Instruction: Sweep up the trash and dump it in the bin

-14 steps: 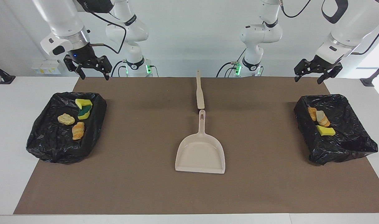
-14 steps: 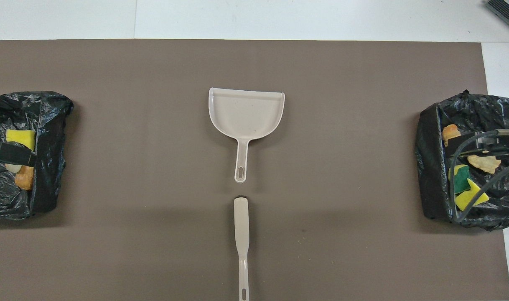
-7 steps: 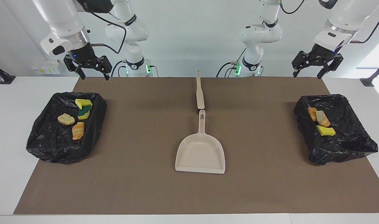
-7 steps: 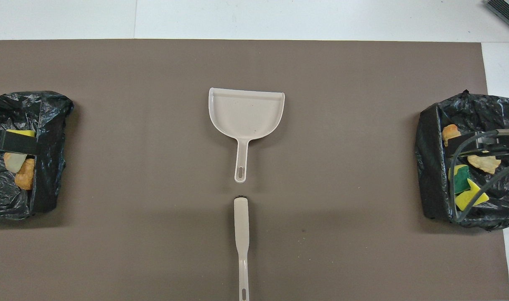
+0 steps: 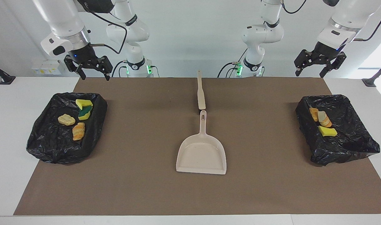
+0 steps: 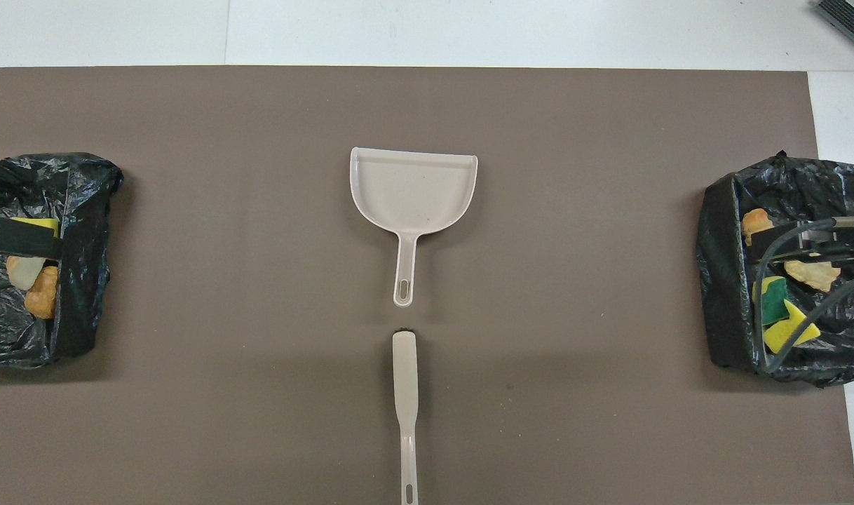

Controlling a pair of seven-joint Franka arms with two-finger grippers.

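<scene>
The left gripper (image 5: 318, 65), fingers spread wide and empty, is lifting clear of its bin (image 5: 353, 150); the right gripper (image 5: 89, 68) is waiting, likewise wide. All the trash (image 5: 78, 131) is sitting in both bins, suggesting the task is finishing.

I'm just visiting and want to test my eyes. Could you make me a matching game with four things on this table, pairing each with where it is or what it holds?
Things:
1. dustpan
2. brush
3. bin at the right arm's end
4. bin at the left arm's end

Descriptions:
A. holds four scraps, one with a green layer
B. mid-table, nearest the robots
C. lies empty, handle toward the robots
D. holds a yellow sponge and bread-like lumps beside it

Pairs: 1-C, 2-B, 3-A, 4-D
</scene>
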